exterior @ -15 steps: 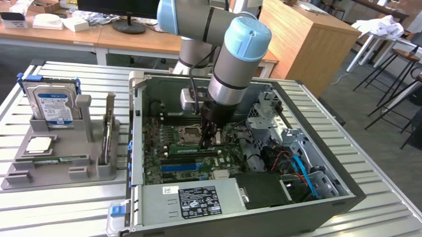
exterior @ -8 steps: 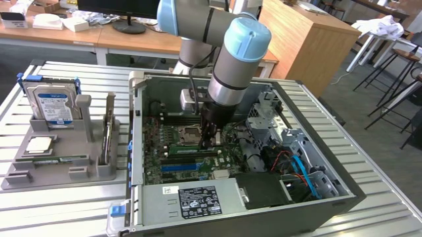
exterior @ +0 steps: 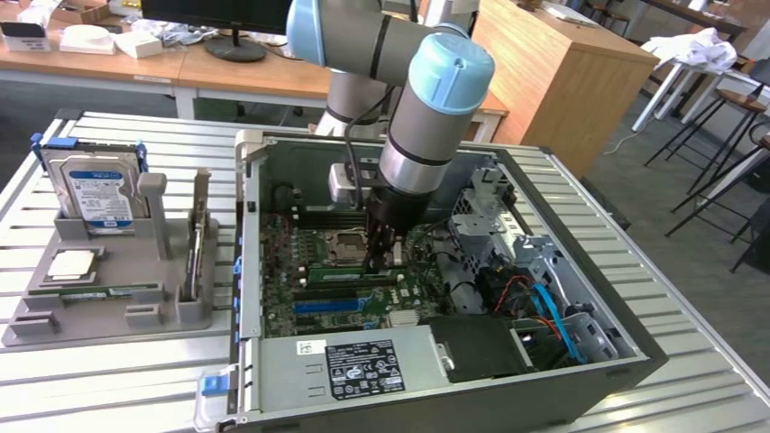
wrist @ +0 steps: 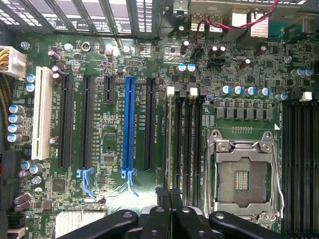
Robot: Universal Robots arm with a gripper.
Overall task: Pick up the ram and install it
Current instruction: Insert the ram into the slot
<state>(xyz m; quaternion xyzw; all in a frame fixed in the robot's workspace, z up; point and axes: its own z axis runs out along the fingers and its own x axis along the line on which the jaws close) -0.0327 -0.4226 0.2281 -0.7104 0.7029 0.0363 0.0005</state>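
**Closed gripper down at the memory slots**

Exterior view: the arm reaches down into the open computer case (exterior: 598, 364), which lies on a slatted table (exterior: 114, 397). The gripper (exterior: 385, 260) has its fingers drawn together, with the tips low over the motherboard just beside the processor socket (exterior: 343, 244). The ram (exterior: 352, 273), a thin green stick, lies along the memory slots directly under those tips. The two are touching or very nearly so, and I cannot tell whether the fingers pinch it. Toward the exterior view's left, well apart from the gripper, a grey tray (exterior: 121, 320) carries a hard drive (exterior: 96, 189) and another green stick (exterior: 90, 293).

Wrist view: the gripper (wrist: 170, 193) is closed, with the fingertips (wrist: 163, 195) over the end of the black memory slots (wrist: 184, 139). These slots run between the blue expansion slot (wrist: 129, 124) and the open socket (wrist: 242, 174).
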